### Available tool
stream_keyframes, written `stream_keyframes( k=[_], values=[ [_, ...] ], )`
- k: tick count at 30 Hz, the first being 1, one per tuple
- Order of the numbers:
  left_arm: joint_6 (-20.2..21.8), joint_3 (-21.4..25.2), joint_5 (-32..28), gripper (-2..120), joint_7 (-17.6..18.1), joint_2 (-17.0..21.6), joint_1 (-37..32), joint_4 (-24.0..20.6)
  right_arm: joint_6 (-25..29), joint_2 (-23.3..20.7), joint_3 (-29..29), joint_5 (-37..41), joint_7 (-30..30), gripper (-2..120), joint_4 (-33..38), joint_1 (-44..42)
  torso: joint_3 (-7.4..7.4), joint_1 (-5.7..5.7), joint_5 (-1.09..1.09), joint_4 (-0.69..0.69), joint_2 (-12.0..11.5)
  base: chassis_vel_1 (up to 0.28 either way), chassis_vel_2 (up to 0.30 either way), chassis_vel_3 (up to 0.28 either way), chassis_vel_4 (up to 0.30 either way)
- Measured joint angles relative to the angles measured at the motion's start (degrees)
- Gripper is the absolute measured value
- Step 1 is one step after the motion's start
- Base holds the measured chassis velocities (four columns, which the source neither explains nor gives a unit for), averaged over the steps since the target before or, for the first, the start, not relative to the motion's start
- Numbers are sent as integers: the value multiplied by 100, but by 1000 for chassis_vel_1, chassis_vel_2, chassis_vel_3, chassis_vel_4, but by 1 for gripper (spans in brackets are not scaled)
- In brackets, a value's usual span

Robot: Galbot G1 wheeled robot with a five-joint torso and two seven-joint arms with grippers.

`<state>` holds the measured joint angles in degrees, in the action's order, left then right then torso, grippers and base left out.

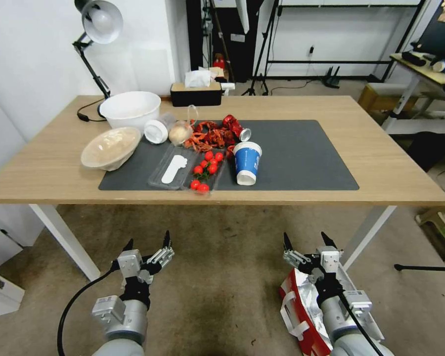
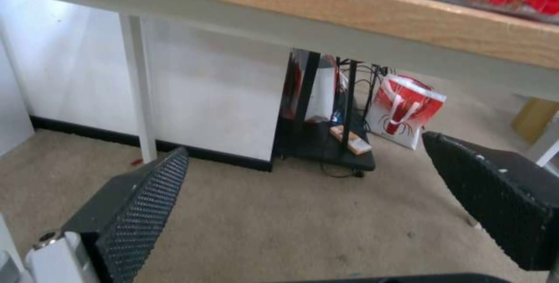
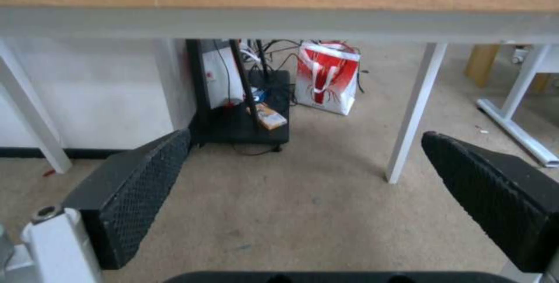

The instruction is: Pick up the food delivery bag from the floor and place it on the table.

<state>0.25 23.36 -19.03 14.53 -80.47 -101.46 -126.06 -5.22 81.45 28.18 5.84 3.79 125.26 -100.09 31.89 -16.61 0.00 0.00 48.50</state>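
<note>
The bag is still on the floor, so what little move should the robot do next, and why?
Probably lower the right gripper toward the bag and its white straps. The bag sits on the floor right under that arm, both grippers are open and empty, and the left gripper is farther from it. The table has room on its right side.

Counts, head view: 1 table (image 1: 371, 163) carrying 1 dark grey mat (image 1: 301, 158). 2 bowls: 1 white (image 1: 130, 110), 1 clear (image 1: 110, 147). 1 blue-and-white paper cup (image 1: 246, 162). 1 red drink can (image 1: 236, 128), lying down. 1 clear tray (image 1: 173, 170). About 8 cherry tomatoes (image 1: 207, 168). 1 tissue box (image 1: 196, 93). 1 desk lamp (image 1: 100, 22). On the floor (image 1: 217, 277): 1 food delivery bag (image 1: 301, 301). 2 end effectors: left (image 1: 148, 245), right (image 1: 306, 241), both spread wide.
</note>
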Motion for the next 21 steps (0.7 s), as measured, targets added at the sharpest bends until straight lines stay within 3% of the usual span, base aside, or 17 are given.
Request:
stream_keyframes(
  k=[21],
  values=[
    [31, -21, -29, 100, 23, 43, 68, 80, -75, 8, -22, 2, -8, 100, -194, 114, -349, 255, 0, 0, -603, 0, 0, 0, 0]
  ],
)
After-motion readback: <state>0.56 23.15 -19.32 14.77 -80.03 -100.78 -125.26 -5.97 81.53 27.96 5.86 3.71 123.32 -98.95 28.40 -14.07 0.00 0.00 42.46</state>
